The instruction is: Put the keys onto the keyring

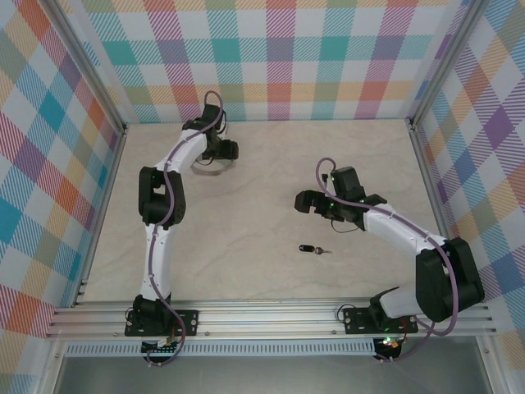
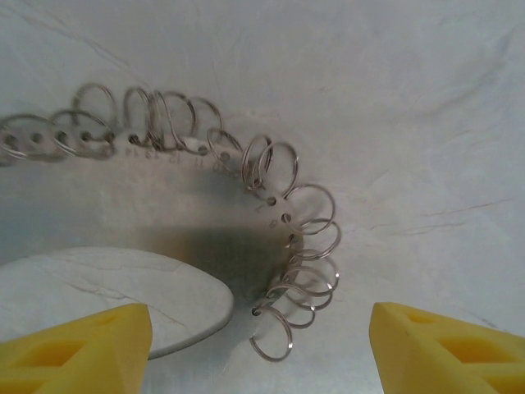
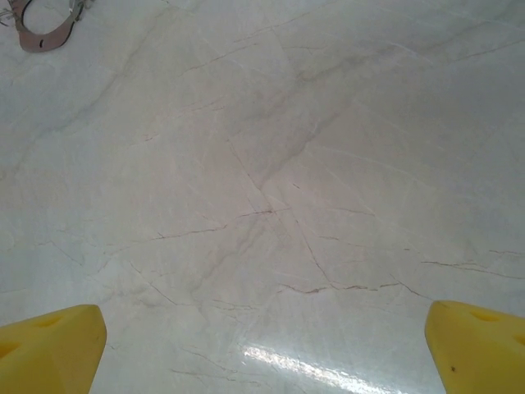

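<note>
The keyring (image 2: 283,213) lies flat on the table, a thin metal band with several small wire loops fanned along its rim. My left gripper (image 2: 258,361) hangs open just above it, yellow fingertips (image 2: 82,349) wide apart with the ring's near loops between them. From above, the left gripper (image 1: 223,156) is left of centre over the keyring (image 1: 215,170). The tiny key (image 1: 312,248), black head and short silver blade, lies alone near the table's middle front. My right gripper (image 1: 302,202) hovers open behind the key; its fingers (image 3: 49,349) hold nothing.
The pale marble-patterned table (image 1: 271,271) is boxed in by checkered walls and an aluminium rail (image 1: 271,316) at the front. In the right wrist view the keyring (image 3: 45,25) shows far off at the top left.
</note>
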### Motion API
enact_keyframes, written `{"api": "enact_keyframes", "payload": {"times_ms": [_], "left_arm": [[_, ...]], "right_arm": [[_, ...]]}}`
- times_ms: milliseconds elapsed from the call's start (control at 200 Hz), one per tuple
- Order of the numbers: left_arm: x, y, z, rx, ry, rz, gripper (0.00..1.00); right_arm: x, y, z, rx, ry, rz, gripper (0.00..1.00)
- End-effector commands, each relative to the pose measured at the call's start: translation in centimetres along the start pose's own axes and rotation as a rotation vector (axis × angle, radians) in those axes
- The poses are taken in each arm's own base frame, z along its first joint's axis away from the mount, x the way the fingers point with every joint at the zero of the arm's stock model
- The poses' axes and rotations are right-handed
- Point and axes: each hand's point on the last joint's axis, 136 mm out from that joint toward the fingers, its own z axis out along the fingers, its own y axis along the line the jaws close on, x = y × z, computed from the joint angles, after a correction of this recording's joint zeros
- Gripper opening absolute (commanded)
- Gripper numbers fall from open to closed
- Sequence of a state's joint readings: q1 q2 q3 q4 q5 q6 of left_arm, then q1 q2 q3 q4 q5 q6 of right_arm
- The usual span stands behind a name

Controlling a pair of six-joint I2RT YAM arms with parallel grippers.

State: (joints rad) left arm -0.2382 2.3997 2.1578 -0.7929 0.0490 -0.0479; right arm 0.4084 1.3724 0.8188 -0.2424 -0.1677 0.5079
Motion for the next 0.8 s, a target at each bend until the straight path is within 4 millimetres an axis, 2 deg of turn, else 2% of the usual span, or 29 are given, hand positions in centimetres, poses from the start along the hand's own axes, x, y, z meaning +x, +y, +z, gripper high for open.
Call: {"api": "enact_keyframes", "payload": {"times_ms": [0, 255, 795], "left_arm": [[0.8, -0.8, 0.1, 0.059, 0.052, 0.017, 0.71], [1.4, -0.7, 1.7, 0.074, 0.077, 0.009, 0.72], [2.4, -0.1, 3.5, 0.074, 0.119, -0.022, 0.72]], "right_arm": [[0.0, 0.0, -0.2, 0.010, -0.001, -0.016, 1.00], [0.0, -0.1, 0.4, 0.014, 0.006, -0.003, 1.00], [-0.5, -0.2, -0.4, 0.032, -0.022, -0.027, 1.00]]}}
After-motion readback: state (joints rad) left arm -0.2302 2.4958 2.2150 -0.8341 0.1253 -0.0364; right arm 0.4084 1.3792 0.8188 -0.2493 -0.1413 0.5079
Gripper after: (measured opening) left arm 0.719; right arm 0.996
